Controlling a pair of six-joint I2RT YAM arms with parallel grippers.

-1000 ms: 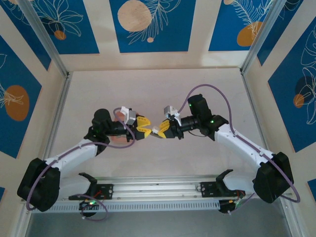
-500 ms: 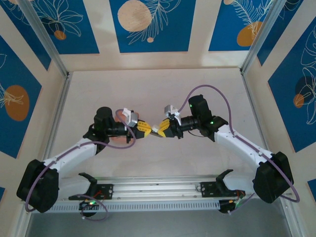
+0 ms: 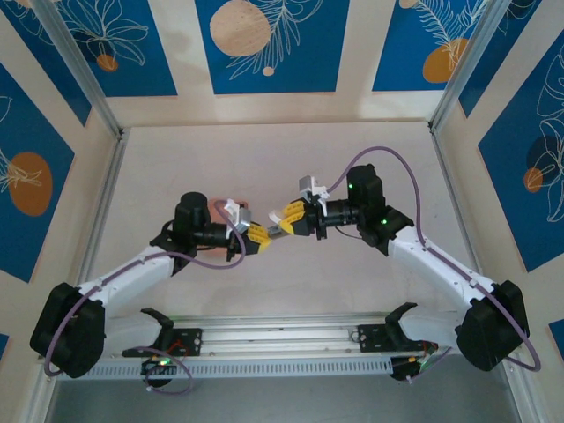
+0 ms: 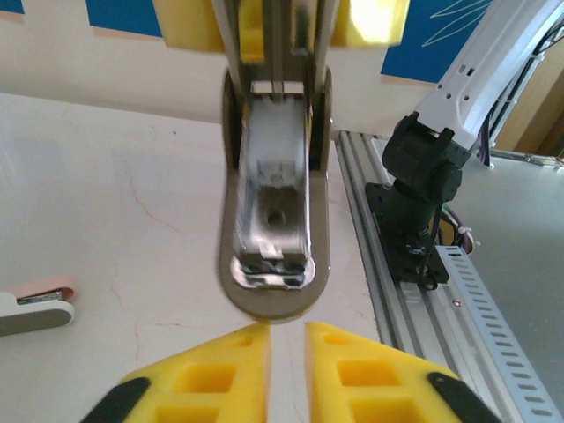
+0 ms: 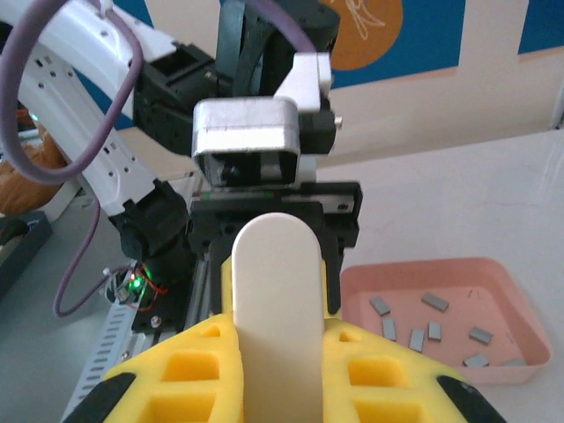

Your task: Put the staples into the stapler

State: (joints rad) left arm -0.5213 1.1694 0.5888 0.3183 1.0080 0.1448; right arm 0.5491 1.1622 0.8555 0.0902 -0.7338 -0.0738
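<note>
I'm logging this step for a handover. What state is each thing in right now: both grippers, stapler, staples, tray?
left gripper: slightly open, nothing visible between its fingers, just short of the stapler.
right gripper: shut on the stapler.
stapler: held off the table, metal inner side facing the left gripper.
staples: lying loose in the tray.
tray: flat on the table, holding the staples.

Stapler (image 4: 275, 220), metal channel exposed to the camera.
Upper end clamped between the right gripper's (image 4: 280, 18) yellow pads; rounded tip just above the left gripper's (image 4: 287, 339) nearly meeting fingertips. Pale table (image 4: 106, 176); aluminium rail (image 4: 352, 189) at right.
</note>
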